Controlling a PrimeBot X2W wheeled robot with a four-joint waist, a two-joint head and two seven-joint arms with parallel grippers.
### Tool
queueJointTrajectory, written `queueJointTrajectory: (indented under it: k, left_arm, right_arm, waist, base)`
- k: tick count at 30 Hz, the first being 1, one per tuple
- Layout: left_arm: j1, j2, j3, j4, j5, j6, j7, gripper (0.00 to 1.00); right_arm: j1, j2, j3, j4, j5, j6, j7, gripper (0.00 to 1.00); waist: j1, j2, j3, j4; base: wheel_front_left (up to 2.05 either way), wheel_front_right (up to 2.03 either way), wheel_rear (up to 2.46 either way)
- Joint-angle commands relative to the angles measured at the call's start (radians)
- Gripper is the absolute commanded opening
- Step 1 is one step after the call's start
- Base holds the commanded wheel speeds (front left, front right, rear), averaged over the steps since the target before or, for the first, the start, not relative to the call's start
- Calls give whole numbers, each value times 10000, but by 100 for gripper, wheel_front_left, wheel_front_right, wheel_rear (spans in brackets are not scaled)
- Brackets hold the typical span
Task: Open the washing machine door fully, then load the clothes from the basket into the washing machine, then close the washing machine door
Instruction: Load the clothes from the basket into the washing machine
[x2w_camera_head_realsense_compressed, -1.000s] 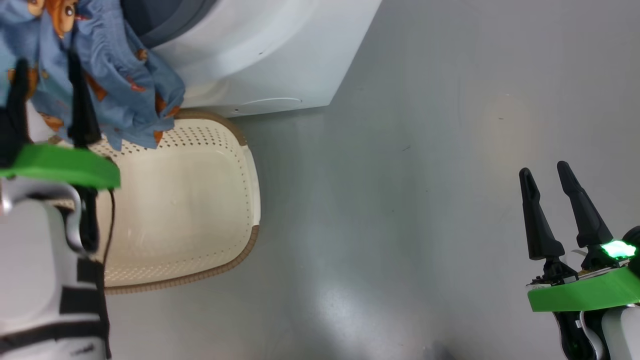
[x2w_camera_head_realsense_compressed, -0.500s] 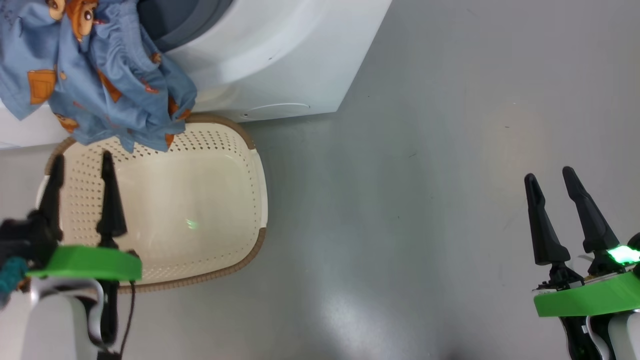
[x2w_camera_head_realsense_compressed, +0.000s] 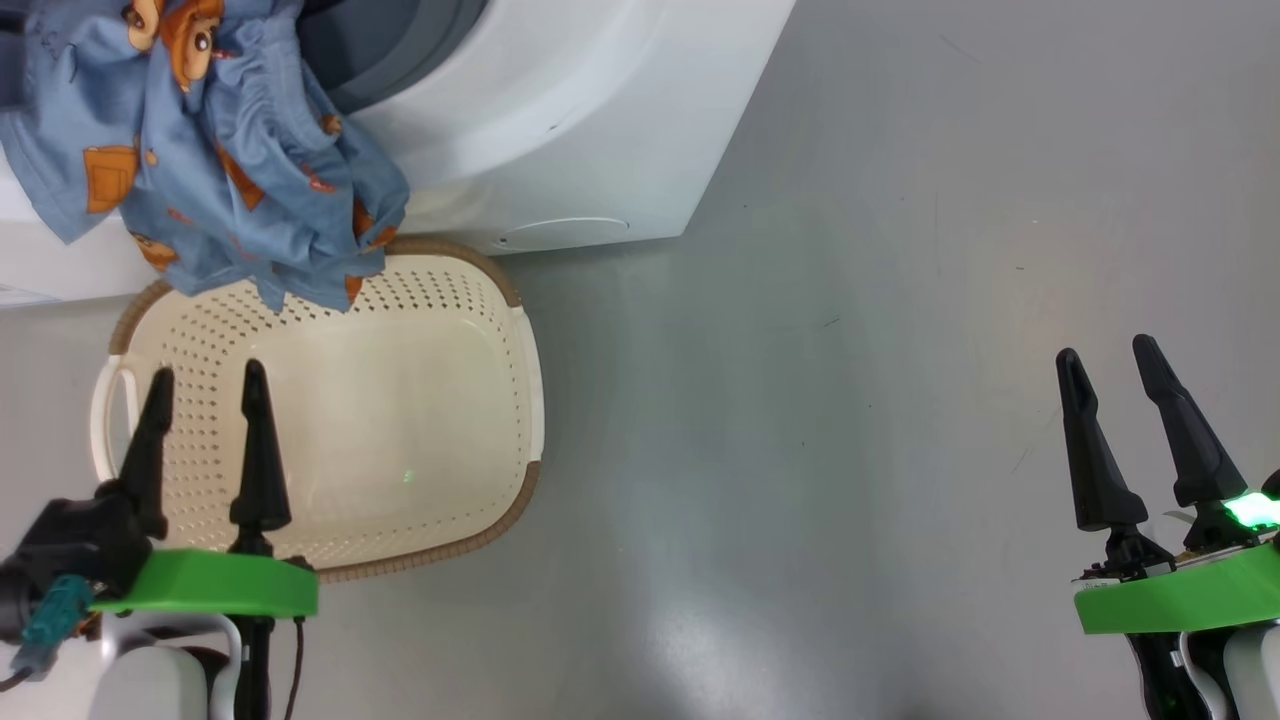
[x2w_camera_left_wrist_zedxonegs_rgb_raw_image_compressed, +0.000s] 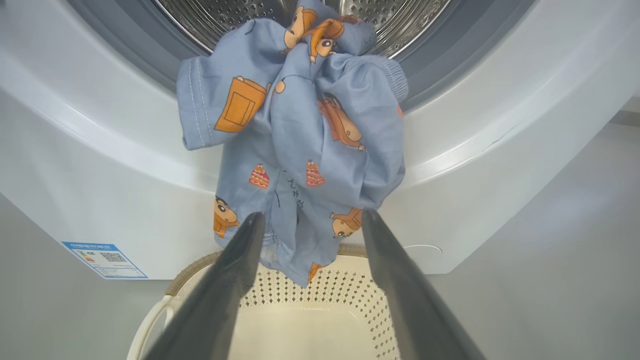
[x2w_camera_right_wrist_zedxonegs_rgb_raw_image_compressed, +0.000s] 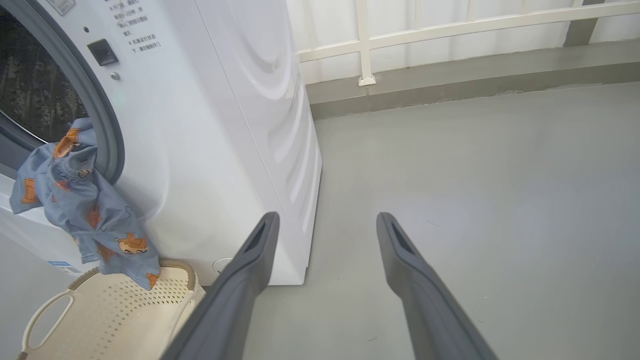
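While clothes (x2w_camera_head_realsense_compressed: 250, 170) hang from washing machine (x2w_camera_head_realsense_compressed: 600, 120), left claw (x2w_camera_head_realsense_compressed: 209, 369) gapes nearby; right claw (x2w_camera_head_realsense_compressed: 1105, 347) gapes

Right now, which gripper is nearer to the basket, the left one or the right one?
Left. The left gripper is open above the basket, over its handle end. The right gripper, also open, is far to the side, above the grey floor.

Clothes (x2w_camera_left_wrist_zedxonegs_rgb_raw_image_compressed: 300, 150) hang over the bottom lip of the washing machine (x2w_camera_head_realsense_compressed: 600, 100) mouth and down its front to the far rim of the basket (x2w_camera_head_realsense_compressed: 528, 380), blocking the low middle of the mouth; the drum (x2w_camera_left_wrist_zedxonegs_rgb_raw_image_compressed: 400, 15) shows open either side of the bundle. Basket interior is bare, reachable from above, with the left gripper (x2w_camera_head_realsense_compressed: 207, 370) spread over its near-left corner. Floor (x2w_camera_head_realsense_compressed: 850, 400) right of the basket and machine is free, with the right gripper (x2w_camera_head_realsense_compressed: 1105, 348) above it.
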Motion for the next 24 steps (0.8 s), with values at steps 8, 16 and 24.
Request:
queueJointTrajectory:
  k: [8,16,24]
  left_arm:
    - [-925,171,323,1433,-219,-210,-24,100]
    - [-2515,256,585,3518,215,-530,-24,100]
    - [-4014,637,903,5339,560,-646,-24,100]
  right_arm:
    - [162,-183,226,-296,-113,62,-48,100]
    - [-110,-195,287,-377,-86,62,-48,100]
    - [-227,-190,457,-339,-67,62,-48,100]
  waist:
    - [1,0,247,60]
    - [1,0,659,-23]
    - [1,0,900,-298]
  base:
    - [0,0,0]
    - [0,0,0]
    - [0,0,0]
